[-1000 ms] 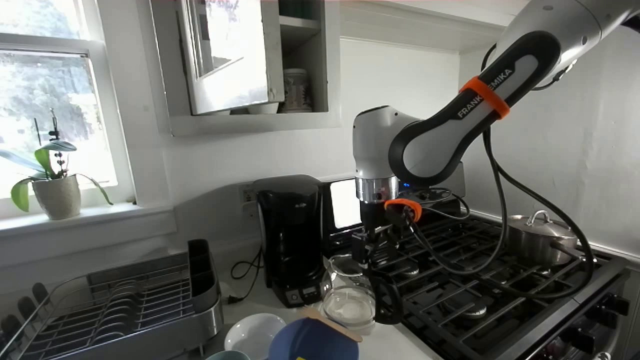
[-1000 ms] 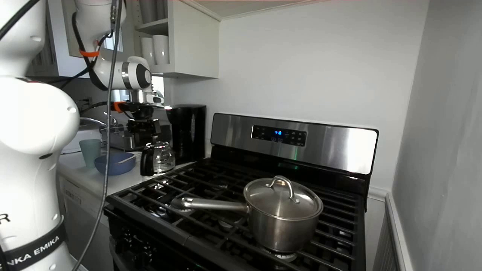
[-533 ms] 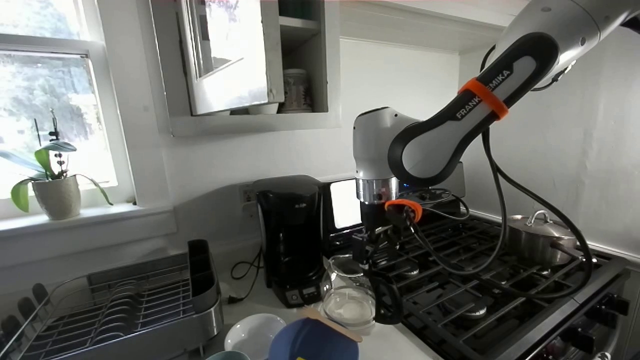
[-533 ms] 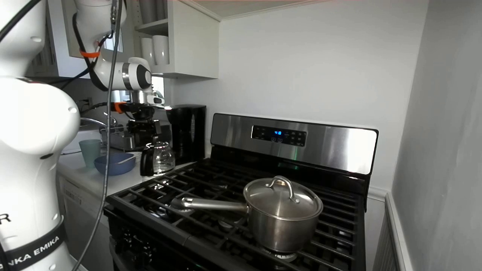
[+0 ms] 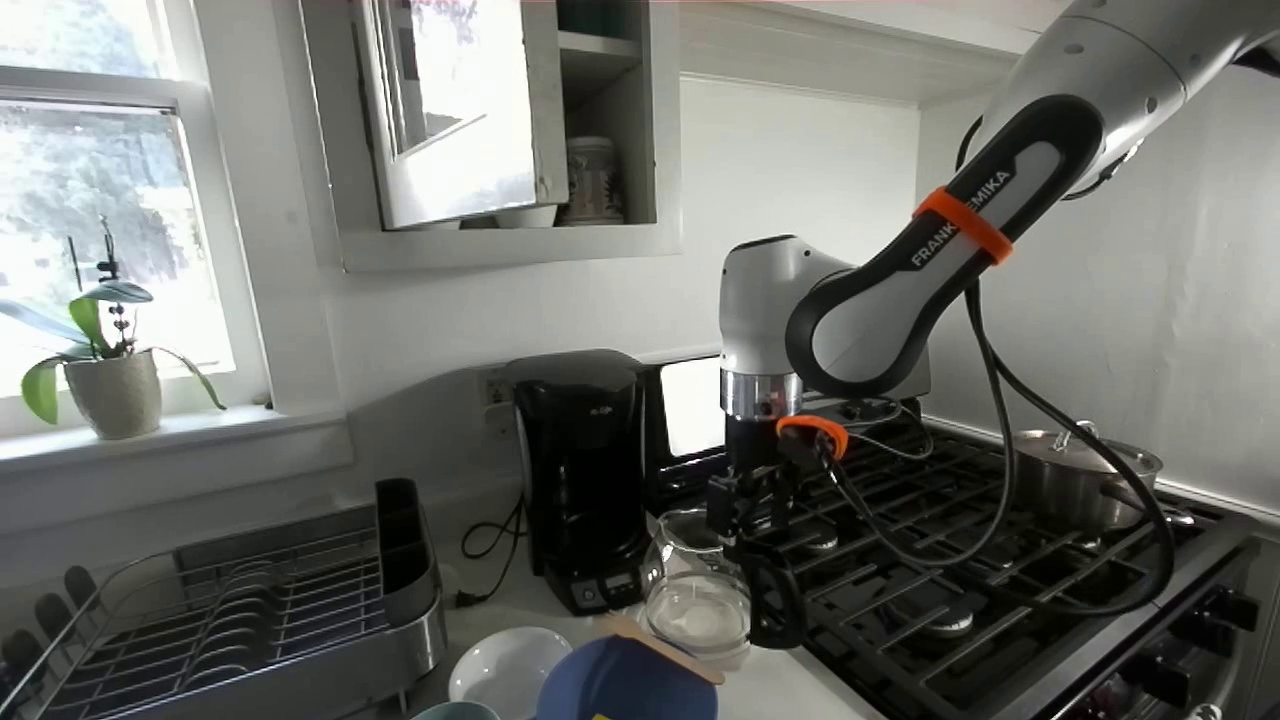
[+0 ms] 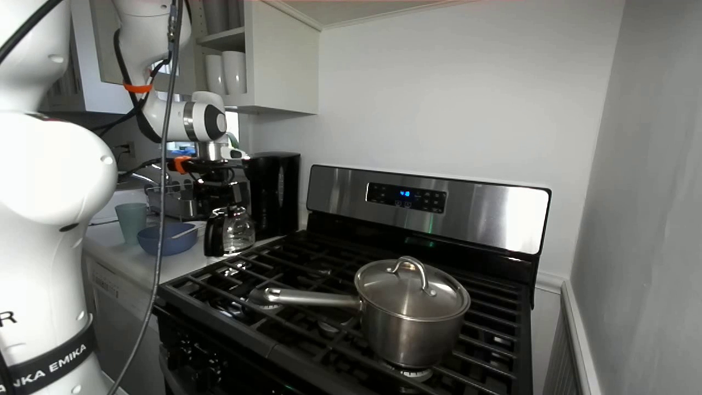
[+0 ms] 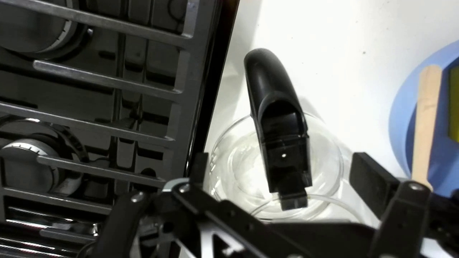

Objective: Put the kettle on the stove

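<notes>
A white-walled kitchen corner is lit by a window (image 5: 110,230), and a pale counter (image 5: 780,685) is bordered along its side by the stove (image 6: 340,192). Over the counter, the gripper (image 7: 287,175) is pointed downward with its jaws spread wide, and nothing is held in them. In the wrist view the black handle (image 7: 283,143) of the clear-glass kettle (image 7: 244,165) is framed between the fingers (image 7: 373,179), with a gap left on either side; how far down they reach beside it cannot be told. The kettle is set upright on the counter, just beside the stove's edge.

Near it a blue bowl (image 5: 620,680) is placed, with a wooden utensil (image 5: 665,650) laid across its rim, and a white bowl (image 5: 505,665) is set just beside that. A black coffee maker (image 5: 585,400) is positioned near the kettle, and farther off a dish rack (image 5: 415,640) is seen. In an exterior view a green cup (image 6: 131,222) is shown near the blue bowl. Well apart from the kettle, a lidded steel pot (image 6: 414,334) is supported by the stove's grates (image 7: 107,81).
</notes>
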Action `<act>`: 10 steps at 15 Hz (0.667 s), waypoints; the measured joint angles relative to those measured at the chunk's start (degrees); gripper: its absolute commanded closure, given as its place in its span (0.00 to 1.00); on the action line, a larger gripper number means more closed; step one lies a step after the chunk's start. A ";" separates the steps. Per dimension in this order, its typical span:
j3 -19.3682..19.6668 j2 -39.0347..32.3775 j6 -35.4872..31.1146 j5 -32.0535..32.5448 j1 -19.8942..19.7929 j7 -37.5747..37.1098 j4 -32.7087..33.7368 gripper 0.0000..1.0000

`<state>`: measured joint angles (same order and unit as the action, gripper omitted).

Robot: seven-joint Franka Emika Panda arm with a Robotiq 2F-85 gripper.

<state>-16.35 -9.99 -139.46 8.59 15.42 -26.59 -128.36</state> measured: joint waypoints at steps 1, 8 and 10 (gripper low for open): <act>0.00 -0.36 -0.88 -0.01 0.06 0.63 -0.18 0.00; 0.07 -1.83 -2.59 -0.42 0.68 5.04 -0.46 0.33; 0.18 -1.84 -2.59 -0.53 0.68 6.15 -0.46 0.42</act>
<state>-16.17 -11.82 -142.05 8.07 16.10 -20.43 -128.82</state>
